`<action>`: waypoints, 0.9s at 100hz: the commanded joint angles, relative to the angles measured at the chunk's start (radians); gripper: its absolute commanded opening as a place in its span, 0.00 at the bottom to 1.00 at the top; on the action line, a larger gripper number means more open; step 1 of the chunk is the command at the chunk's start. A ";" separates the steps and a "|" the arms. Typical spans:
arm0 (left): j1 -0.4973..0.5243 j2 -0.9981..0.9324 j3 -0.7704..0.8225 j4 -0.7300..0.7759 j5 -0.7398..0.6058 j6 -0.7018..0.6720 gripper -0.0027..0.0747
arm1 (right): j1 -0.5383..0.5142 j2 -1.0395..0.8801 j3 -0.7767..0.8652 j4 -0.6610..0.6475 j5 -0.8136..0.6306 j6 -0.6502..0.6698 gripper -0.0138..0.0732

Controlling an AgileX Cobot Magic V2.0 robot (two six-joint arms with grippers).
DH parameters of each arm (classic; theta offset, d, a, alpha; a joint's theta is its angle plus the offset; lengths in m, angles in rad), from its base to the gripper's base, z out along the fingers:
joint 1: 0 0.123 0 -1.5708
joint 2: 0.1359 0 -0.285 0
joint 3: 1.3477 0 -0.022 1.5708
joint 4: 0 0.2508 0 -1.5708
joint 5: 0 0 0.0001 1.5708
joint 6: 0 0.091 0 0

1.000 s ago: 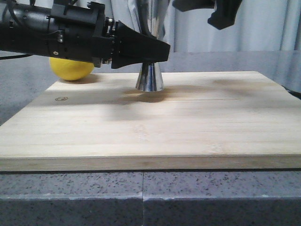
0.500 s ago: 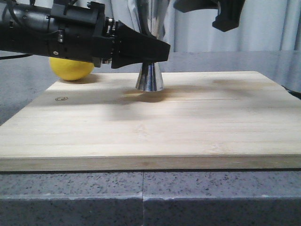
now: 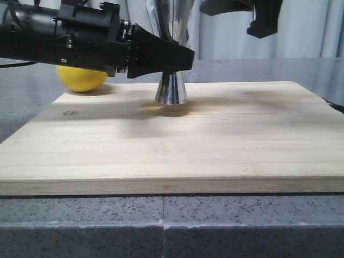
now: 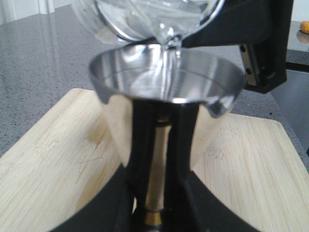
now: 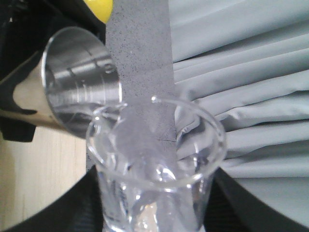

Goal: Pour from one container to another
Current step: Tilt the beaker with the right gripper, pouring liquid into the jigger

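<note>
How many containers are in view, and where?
2. The steel jigger stands on the cutting board, gripped at its waist by the left gripper. The glass beaker is tilted over its mouth in the right gripper.

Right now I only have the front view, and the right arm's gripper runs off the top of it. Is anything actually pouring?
Observer: Yes. In the left wrist view the glass beaker is tipped, and a thin clear stream falls from its lip.
Operator: Does it land in the cup?
Observer: It drops inside the rim of the steel jigger; nothing runs down the outside.
Operator: What holds the beaker?
Observer: The right gripper, with a finger on either side of the glass.
</note>
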 commanded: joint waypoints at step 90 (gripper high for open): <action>-0.009 -0.042 -0.028 -0.066 0.115 -0.008 0.11 | 0.002 -0.033 -0.043 -0.031 0.032 0.002 0.47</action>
